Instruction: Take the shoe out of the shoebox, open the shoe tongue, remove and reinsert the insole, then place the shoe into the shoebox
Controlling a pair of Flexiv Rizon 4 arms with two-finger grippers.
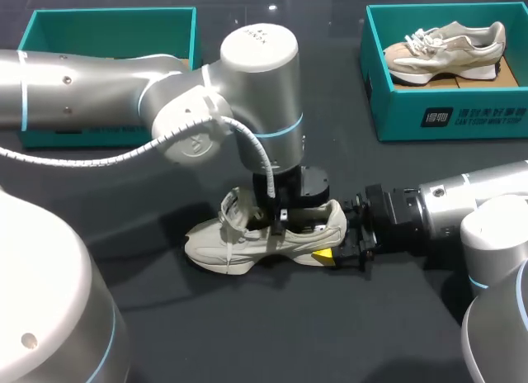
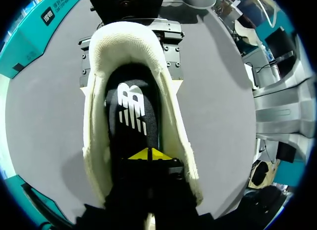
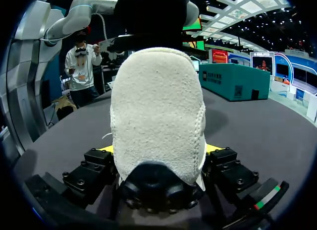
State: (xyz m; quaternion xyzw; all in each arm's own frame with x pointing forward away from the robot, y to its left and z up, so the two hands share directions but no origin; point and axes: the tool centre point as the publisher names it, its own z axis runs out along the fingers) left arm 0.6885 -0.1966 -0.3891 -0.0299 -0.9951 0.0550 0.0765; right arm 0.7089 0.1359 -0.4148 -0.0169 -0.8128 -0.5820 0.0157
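Shoe (image 1: 264, 234): cream suede sneaker, middle of the table (image 1: 247, 333).
Insole (image 2: 131, 111): smooth, black, inside.
Left claw (image 2: 148, 154): in shoe mouth, tips closed, perhaps pinching insole.
Right claw (image 3: 159, 148): clamping fuzzy rounded heel.

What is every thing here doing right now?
shoe: out of its box, upright on the table.
insole: inside the shoe.
left tool: shut, down in the shoe.
right tool: shut on the shoe.
left shoebox: open.
right shoebox: open, holds another shoe.
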